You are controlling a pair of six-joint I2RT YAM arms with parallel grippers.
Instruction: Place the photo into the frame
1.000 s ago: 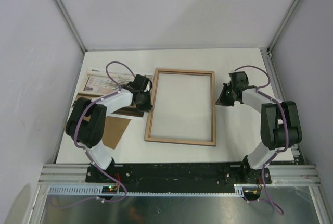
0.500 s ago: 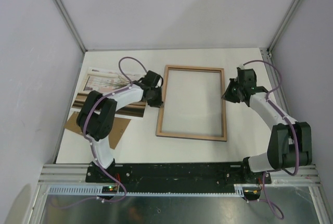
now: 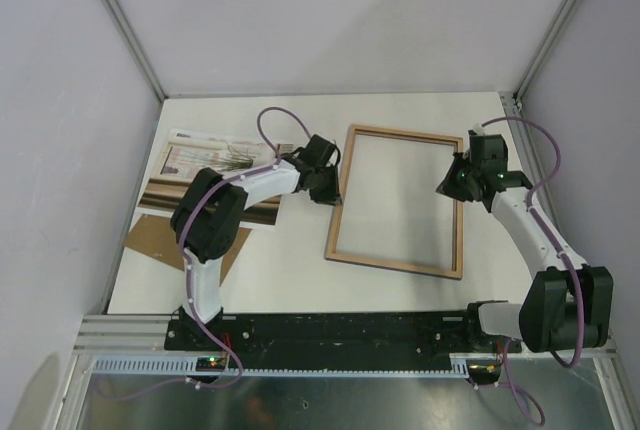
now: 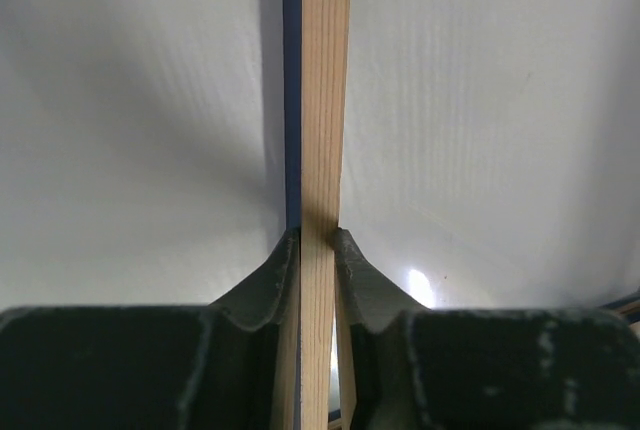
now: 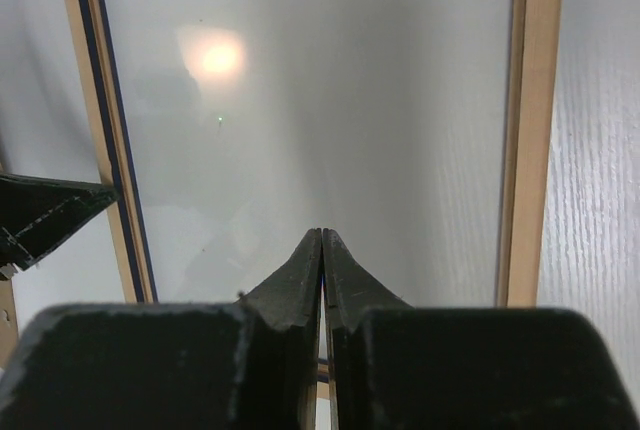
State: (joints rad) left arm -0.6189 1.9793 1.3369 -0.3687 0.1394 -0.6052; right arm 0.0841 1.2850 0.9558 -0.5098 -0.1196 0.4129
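Wood, pale and bare, faces up at us. The frame lies back side up on the white tabletop, right of the middle. It is slightly skewed, so its near end sits further left than its far end.

We see the left pincer closed on the frame's left long rail, about halfway along it. In the left wrist view the rail runs straight away between the two dark fingers. One finger presses the side with the thin navy edge and the other presses the wood. The jaws stand only as wide as the rail is thick. We cannot tell whether that side of the frame is lifted or still resting on the tabletop.

The right pincer is shut, its tips meeting with nothing gripped that we can see. From above it sits at the frame's right long rail, toward the far end. Its own camera shows the tips over the clear pane, with a wooden rail on either side. We cannot tell whether they touch the pane.

The photo lies picture side up at the left of the tabletop, outside the frame, with the left arm crossing over it. A brown cardboard board lies nearer to us, and its far edge meets the photo's near edge.
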